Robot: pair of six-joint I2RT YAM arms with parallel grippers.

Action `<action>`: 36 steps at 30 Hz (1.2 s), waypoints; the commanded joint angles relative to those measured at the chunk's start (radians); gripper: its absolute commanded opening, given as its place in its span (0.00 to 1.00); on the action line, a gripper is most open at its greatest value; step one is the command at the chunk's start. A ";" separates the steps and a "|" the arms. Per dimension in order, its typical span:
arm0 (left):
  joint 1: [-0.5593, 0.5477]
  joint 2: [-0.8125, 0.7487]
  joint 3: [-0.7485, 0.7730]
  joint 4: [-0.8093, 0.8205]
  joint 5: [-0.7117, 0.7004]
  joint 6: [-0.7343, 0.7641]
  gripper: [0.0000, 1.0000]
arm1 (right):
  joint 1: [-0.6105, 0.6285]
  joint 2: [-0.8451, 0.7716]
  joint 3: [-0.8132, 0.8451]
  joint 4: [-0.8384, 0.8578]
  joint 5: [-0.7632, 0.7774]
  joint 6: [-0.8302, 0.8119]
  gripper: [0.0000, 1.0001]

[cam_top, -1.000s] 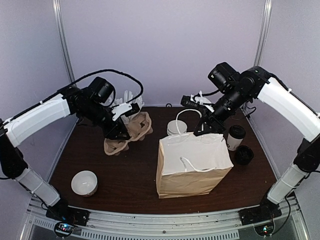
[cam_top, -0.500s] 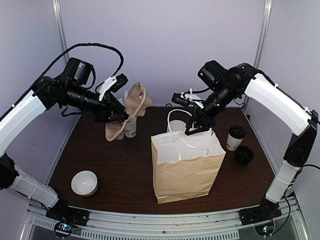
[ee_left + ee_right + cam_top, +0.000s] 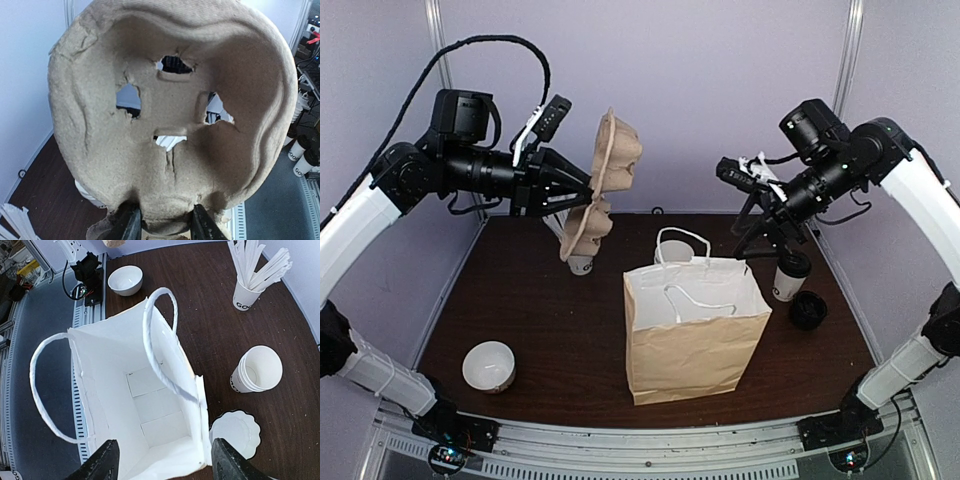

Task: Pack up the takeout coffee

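The takeout coffee, a white cup with a black domed lid, stands on the table right of the paper bag. My right gripper hangs open above the bag's back right corner and holds nothing. From the right wrist view it looks straight down into the bag's white inside. My left gripper is shut on a brown pulp cup carrier, held on edge high over the table's back left. The carrier fills the left wrist view, pinched at its middle by the left gripper.
A stack of black lids lies beside the coffee. A white bowl sits front left. Behind the bag are a stack of lidless cups, a cup of white stirrers and a white scalloped disc.
The right gripper opened, let go of the bag's handle and drew back to the right; the bag now stands upright. The left arm raised the carrier higher and turned it on edge.
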 commanded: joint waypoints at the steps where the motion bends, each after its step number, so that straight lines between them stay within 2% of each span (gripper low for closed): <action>1: -0.041 0.034 0.055 0.168 0.117 -0.089 0.35 | -0.077 -0.052 -0.063 -0.012 -0.056 -0.023 0.67; 6: -0.084 0.095 0.101 0.250 0.171 -0.133 0.34 | -0.109 -0.124 -0.147 0.026 -0.064 -0.026 0.66; 17: -0.183 0.236 0.216 0.338 0.263 -0.192 0.35 | -0.183 -0.177 -0.215 0.016 -0.136 -0.047 0.65; 24: -0.252 0.334 0.268 0.388 0.202 -0.159 0.34 | -0.192 -0.217 -0.252 0.021 -0.123 -0.090 0.63; 30: -0.277 0.395 0.321 0.385 0.107 -0.091 0.34 | -0.186 -0.189 -0.221 -0.032 -0.095 -0.142 0.63; 36: -0.303 0.474 0.377 0.381 0.110 -0.095 0.34 | -0.188 -0.197 -0.249 -0.006 -0.099 -0.140 0.62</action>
